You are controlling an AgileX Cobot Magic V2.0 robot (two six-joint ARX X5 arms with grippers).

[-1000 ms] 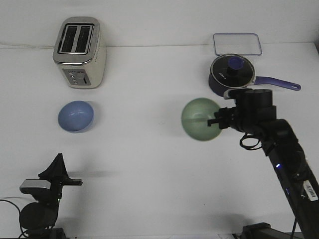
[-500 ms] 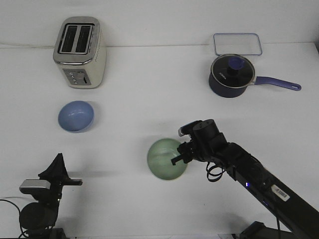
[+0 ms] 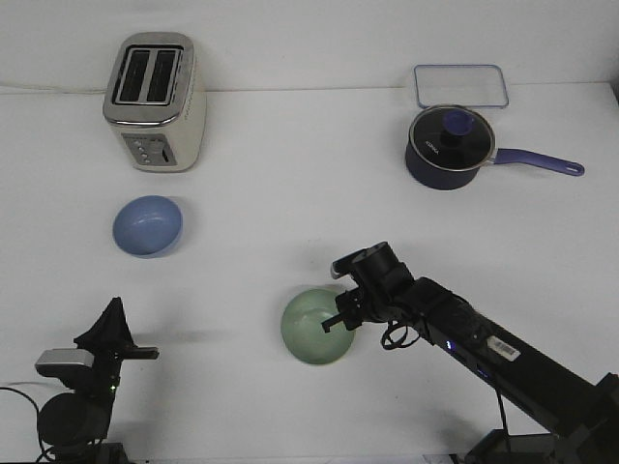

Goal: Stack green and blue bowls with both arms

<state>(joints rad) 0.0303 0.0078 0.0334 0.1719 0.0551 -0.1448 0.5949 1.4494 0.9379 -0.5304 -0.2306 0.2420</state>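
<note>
The pale green bowl [image 3: 314, 327] is at the table's front centre, its rim being let go by my right gripper [image 3: 338, 322], which is opening at its right edge. I cannot tell whether the bowl rests on the table or hangs just above it. The right arm [image 3: 464, 340] reaches in from the lower right. The periwinkle blue bowl [image 3: 147, 226] sits upright on the table at the left, in front of the toaster. My left gripper [image 3: 111, 327] stays low at the front left corner, apart from both bowls, with its fingers together in a point and nothing in it.
A cream and chrome toaster [image 3: 155, 101] stands at the back left. A dark navy lidded saucepan [image 3: 447, 147] with a purple handle sits at the back right, with a clear flat tray [image 3: 460, 85] behind it.
My right gripper has carried the green bowl from beside the saucepan leftward and toward the front, down to the table's front centre. The left arm and blue bowl have not moved.
</note>
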